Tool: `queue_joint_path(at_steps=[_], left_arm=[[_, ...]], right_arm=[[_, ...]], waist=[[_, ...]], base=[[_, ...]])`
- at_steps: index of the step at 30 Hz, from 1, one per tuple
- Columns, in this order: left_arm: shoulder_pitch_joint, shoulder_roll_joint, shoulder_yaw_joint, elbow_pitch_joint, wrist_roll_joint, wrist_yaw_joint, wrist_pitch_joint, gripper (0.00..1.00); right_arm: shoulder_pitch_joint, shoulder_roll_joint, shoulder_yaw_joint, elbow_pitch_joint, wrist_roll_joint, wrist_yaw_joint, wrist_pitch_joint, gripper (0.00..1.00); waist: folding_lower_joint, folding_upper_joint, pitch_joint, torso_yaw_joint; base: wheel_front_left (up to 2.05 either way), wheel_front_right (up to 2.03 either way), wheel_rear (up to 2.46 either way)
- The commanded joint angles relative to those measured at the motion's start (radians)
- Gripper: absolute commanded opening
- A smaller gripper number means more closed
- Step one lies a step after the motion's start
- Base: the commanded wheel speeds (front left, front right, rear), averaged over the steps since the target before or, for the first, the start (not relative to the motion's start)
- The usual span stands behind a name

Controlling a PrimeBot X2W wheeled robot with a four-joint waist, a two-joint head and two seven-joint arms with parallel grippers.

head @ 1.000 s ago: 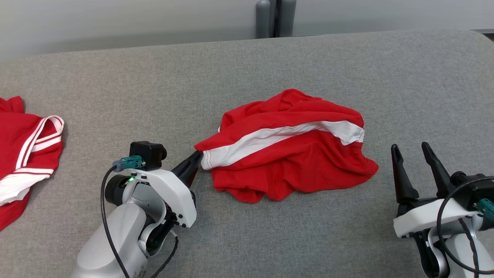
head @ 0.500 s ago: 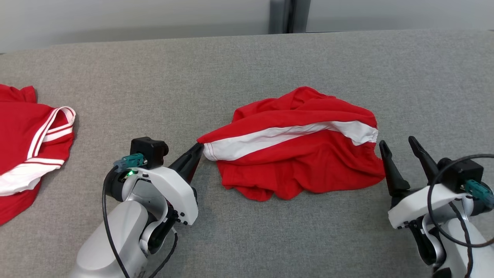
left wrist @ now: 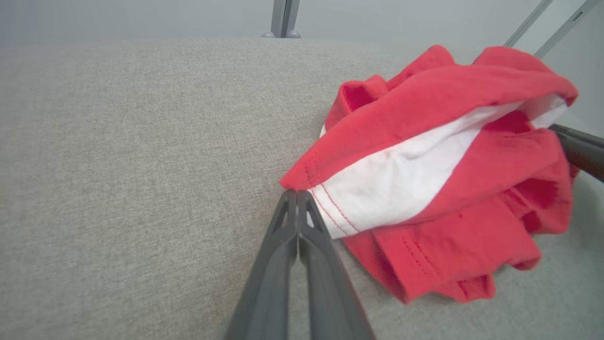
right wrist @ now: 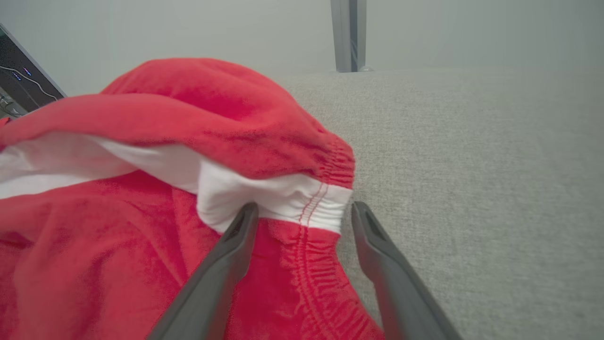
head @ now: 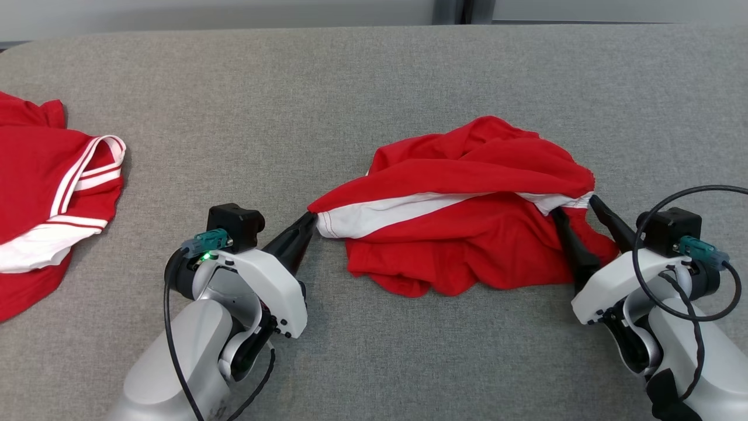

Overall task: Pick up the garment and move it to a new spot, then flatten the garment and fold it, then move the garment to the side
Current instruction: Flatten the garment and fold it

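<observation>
Fingers of the left gripper (head: 311, 221) pinch a corner of the garment (head: 461, 245), crumpled on the grey table (head: 350, 88); the right gripper (head: 575, 206) fingers stand apart, straddling its white elastic edge.

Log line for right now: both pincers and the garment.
left pincer: shut on red shorts hem corner | right pincer: open, straddling waistband end | shorts: crumpled on grey fabric surface
</observation>
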Motion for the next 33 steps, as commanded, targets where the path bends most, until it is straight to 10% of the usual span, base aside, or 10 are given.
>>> queue_joint_path(at_steps=[1,2,3,33], left_arm=[[-0.012,0.007,0.0,0.004,0.005,-0.001,-0.005,0.0],[-0.015,0.008,0.001,0.004,0.005,-0.001,-0.007,0.0],[-0.017,0.009,0.001,0.004,0.005,-0.001,-0.008,0.0],[-0.177,0.153,0.115,-0.44,0.136,0.147,-0.109,0.0]], right_arm=[[-0.018,-0.011,0.02,0.008,0.023,0.0,-0.011,0.44],[-0.023,-0.017,0.034,0.011,0.041,0.0,-0.011,0.08],[-0.029,-0.024,0.049,0.014,0.054,0.0,-0.012,0.0],[-0.129,-0.085,-0.094,-0.376,0.057,0.0,-0.001,0.0]], waist=[[0.0,0.0,0.003,0.002],[0.0,0.0,0.005,0.003],[0.0,0.0,0.008,0.003],[0.0,0.0,-0.125,-0.035]], base=[[0.0,0.0,0.0],[0.0,0.0,0.0],[0.0,0.0,0.0],[0.0,0.0,0.0]])
